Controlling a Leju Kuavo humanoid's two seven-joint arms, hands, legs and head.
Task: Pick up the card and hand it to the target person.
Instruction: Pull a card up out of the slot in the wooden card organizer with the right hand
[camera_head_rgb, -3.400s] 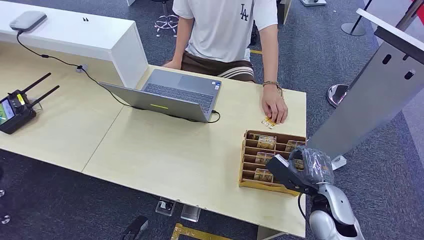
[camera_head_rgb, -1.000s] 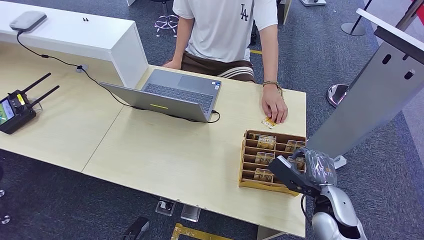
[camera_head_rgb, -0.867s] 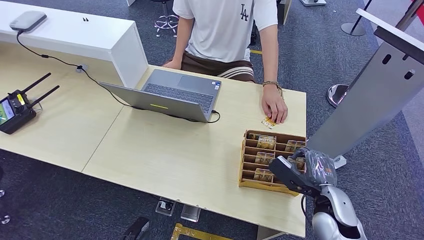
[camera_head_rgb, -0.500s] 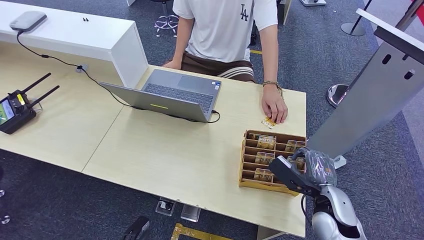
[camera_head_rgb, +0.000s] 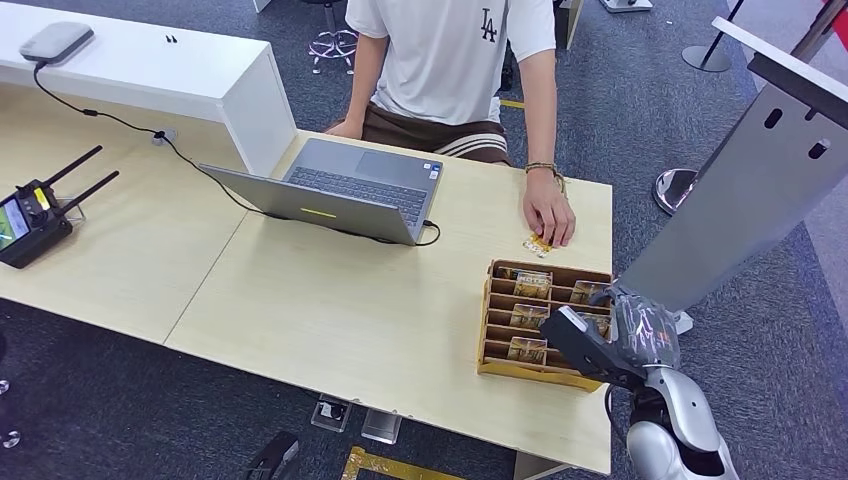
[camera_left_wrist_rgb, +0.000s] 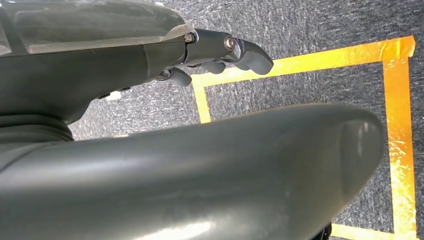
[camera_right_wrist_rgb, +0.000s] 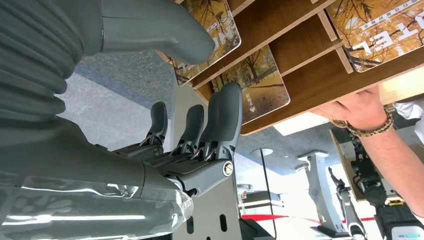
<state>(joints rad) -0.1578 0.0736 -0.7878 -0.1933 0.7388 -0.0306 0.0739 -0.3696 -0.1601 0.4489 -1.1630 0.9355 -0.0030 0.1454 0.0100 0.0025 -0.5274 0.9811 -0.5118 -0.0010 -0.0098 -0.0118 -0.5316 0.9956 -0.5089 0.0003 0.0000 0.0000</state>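
My right robot hand (camera_head_rgb: 598, 343) is edging back toward the card rack's right edge, fingers apart, holding nothing; person's hand (camera_head_rgb: 549, 217) is resting beyond.

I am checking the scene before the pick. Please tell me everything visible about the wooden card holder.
The wooden card holder is a brown slotted tray lying flat on the pale table, near its right corner. Thin dividers form rows of slots holding cards printed with autumn trees. The right hand hovers over its right side, fingers spread, holding nothing.
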